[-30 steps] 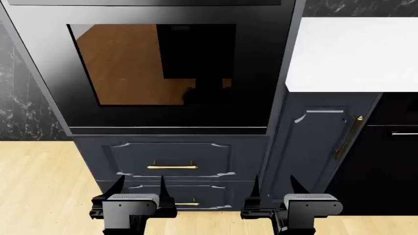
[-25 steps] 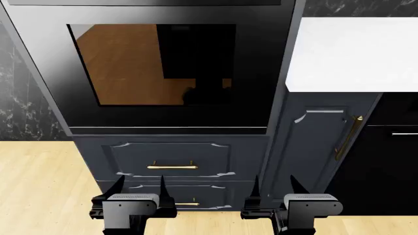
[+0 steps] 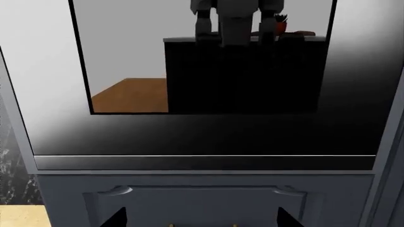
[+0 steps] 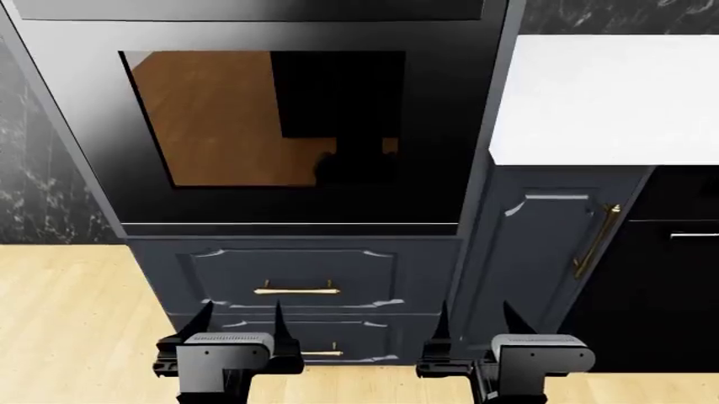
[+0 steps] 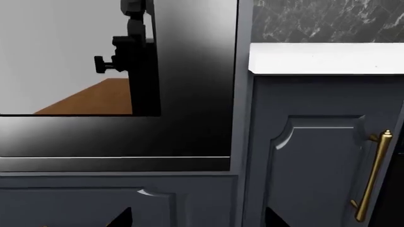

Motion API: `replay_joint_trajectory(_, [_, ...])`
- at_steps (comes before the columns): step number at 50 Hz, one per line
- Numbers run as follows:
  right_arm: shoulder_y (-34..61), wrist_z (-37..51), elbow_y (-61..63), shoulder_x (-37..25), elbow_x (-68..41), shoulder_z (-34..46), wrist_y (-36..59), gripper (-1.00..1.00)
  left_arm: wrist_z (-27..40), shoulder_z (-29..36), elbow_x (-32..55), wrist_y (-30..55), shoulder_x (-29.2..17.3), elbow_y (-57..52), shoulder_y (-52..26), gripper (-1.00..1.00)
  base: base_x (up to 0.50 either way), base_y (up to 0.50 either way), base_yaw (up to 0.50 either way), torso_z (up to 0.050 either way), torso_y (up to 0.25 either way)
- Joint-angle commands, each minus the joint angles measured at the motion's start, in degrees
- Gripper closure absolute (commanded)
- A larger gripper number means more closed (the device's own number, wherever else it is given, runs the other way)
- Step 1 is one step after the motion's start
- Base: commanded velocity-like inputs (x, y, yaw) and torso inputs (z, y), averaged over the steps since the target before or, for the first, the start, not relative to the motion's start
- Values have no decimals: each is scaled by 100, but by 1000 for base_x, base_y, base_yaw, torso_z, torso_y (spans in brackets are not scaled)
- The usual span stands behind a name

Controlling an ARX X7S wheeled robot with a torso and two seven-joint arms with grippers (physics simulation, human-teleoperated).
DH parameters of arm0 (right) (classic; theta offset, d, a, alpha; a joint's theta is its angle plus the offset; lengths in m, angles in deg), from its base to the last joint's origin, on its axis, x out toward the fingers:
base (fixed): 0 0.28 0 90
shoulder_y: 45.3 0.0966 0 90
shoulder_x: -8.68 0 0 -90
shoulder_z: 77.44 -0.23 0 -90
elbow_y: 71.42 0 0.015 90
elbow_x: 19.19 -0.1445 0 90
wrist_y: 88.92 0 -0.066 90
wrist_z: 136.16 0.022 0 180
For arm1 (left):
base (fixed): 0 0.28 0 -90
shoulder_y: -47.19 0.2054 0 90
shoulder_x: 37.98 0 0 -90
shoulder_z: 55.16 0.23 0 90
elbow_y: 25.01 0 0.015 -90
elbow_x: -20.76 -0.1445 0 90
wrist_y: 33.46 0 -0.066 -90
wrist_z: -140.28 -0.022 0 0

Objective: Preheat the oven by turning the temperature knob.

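The glossy black oven (image 4: pixel 269 126) fills the upper middle of the head view, its big glass window (image 4: pixel 264 118) reflecting a wooden floor. The oven also shows in the left wrist view (image 3: pixel 208 132) and the right wrist view (image 5: pixel 113 137). The temperature knob is out of view, above the frames. My left gripper (image 4: pixel 241 316) is open and empty, low in front of the blue drawers. My right gripper (image 4: pixel 477 318) is open and empty, low in front of the narrow cabinet. In both wrist views only the dark fingertips (image 3: pixel 115 218) (image 5: pixel 120 217) show, spread wide.
Dark blue drawers with brass handles (image 4: pixel 296 290) sit under the oven. A narrow blue cabinet door with a vertical brass handle (image 4: pixel 595 240) stands to the right, under a white countertop (image 4: pixel 607 93). Black marble wall (image 4: pixel 34 168) at left. Wooden floor (image 4: pixel 67 320) below.
The head view has tilted slightly, so the oven and countertop sit a little lower in the frame. Both grippers stay in place, open.
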Motion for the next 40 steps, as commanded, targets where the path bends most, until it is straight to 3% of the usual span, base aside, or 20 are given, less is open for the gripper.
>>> replay_joint_trajectory(1, [-5, 109, 62, -98, -105, 102, 43, -100, 126, 116, 102, 33, -97, -9, -10, -100, 0, 0, 0, 50, 51])
replay_joint_trajectory(40, [-13, 502, 157, -293, -262, 320, -227, -100, 466, 244, 481, 45, -308, -275, -17, -100, 0, 0, 0, 48, 37])
